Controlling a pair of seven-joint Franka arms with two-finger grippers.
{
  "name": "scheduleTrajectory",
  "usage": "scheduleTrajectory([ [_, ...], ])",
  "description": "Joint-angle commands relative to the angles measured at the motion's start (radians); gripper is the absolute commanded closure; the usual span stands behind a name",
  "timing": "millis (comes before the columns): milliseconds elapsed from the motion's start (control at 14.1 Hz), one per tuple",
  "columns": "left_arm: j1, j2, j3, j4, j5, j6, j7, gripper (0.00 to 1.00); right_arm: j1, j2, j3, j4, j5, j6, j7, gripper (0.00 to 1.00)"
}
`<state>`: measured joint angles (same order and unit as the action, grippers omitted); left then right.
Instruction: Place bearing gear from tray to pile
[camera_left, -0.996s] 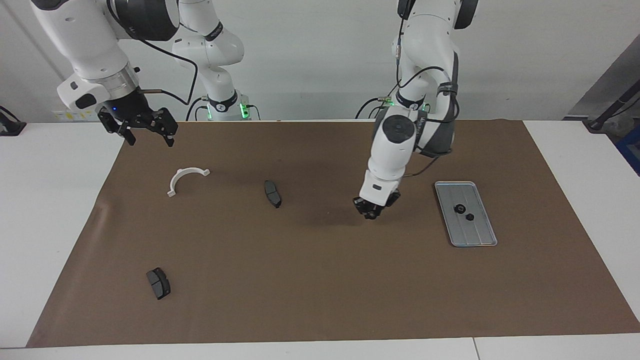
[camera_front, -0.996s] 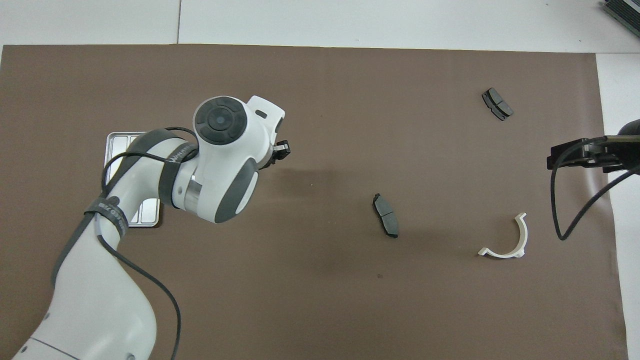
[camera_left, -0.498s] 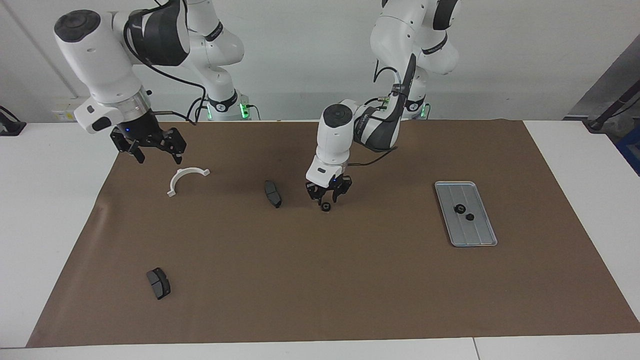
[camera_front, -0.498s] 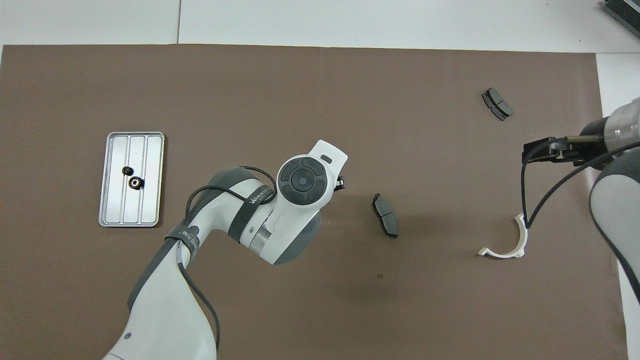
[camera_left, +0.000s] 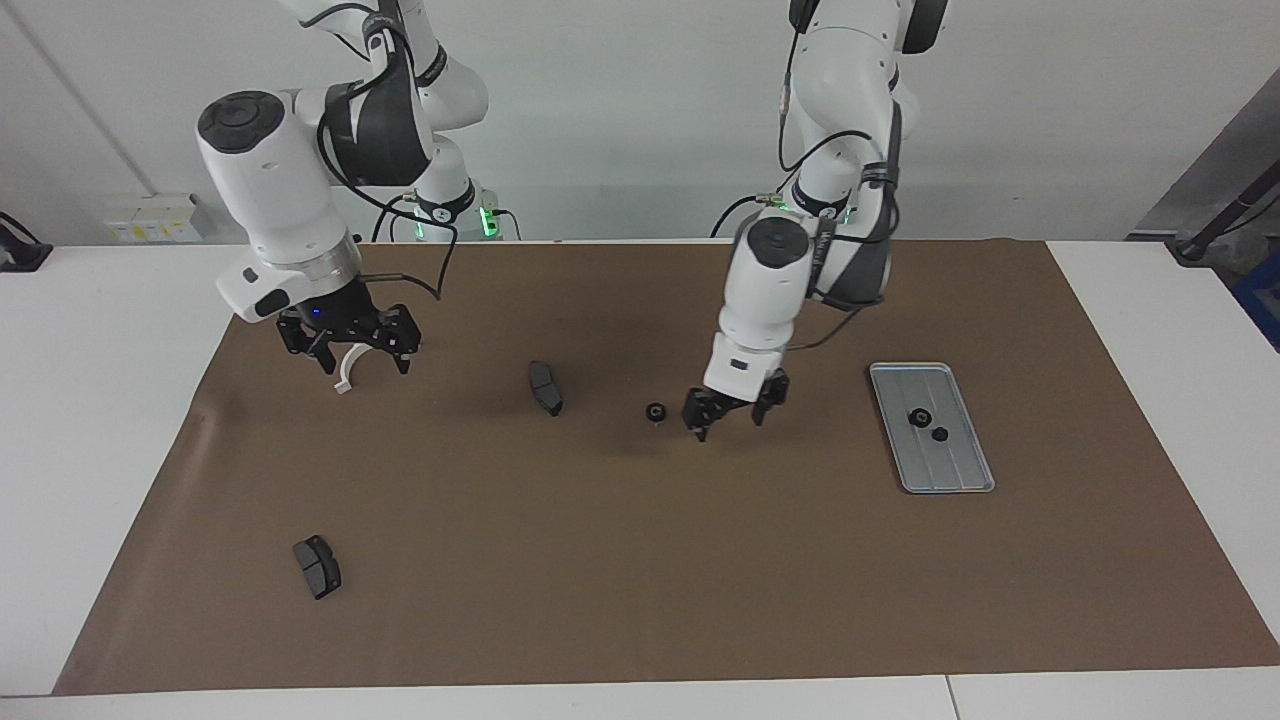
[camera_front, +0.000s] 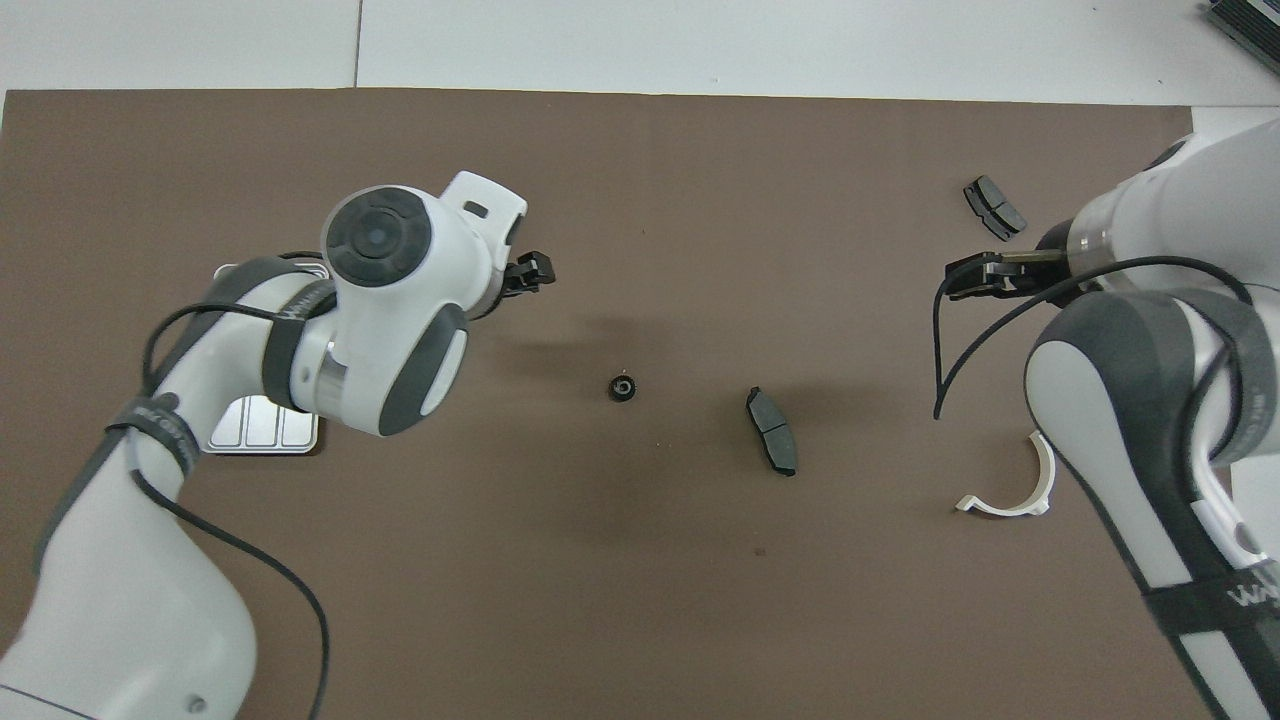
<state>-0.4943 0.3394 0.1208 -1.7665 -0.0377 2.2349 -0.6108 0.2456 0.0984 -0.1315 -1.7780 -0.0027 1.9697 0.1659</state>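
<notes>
gear flat on mat, hole up, left gripper spread, empty, right gripper spread, empty

The tray looks like matt grey metal with lengthwise ridges. A matt brown mat, perhaps paper, covers the smooth white desk. The half-ring bracket looks like white plastic; the brake pads are dull dark grey. The bearing gear is black.

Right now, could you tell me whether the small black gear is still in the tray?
Out. The gear lies on the brown mat beside a brake pad, apart from the tray.
</notes>
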Motion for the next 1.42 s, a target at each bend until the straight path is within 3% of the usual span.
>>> scheduleTrajectory([
  [0,0.135,-0.030,-0.013,-0.028,-0.011,-0.037,0.121,0.00,0.099,0.044,0.000,0.005,0.021,0.069,0.124,0.00],
  [285,0.281,-0.039,-0.010,-0.066,-0.011,-0.025,0.221,0.00,0.251,0.113,0.000,0.028,0.020,0.156,0.309,0.00],
  [569,0.361,-0.077,-0.007,-0.191,-0.004,0.075,0.397,0.00,0.375,0.233,0.000,0.069,0.006,0.242,0.496,0.00],
  [783,0.385,-0.097,-0.006,-0.272,-0.004,0.103,0.408,0.00,0.464,0.340,0.000,0.104,-0.016,0.287,0.591,0.00],
  [925,0.398,-0.102,-0.006,-0.297,-0.004,0.109,0.401,0.12,0.497,0.411,0.001,0.153,-0.071,0.293,0.676,0.00],
  [1352,0.410,-0.097,-0.007,-0.335,-0.004,0.184,0.378,0.31,0.529,0.437,0.003,0.098,-0.076,0.319,0.681,0.00],
])
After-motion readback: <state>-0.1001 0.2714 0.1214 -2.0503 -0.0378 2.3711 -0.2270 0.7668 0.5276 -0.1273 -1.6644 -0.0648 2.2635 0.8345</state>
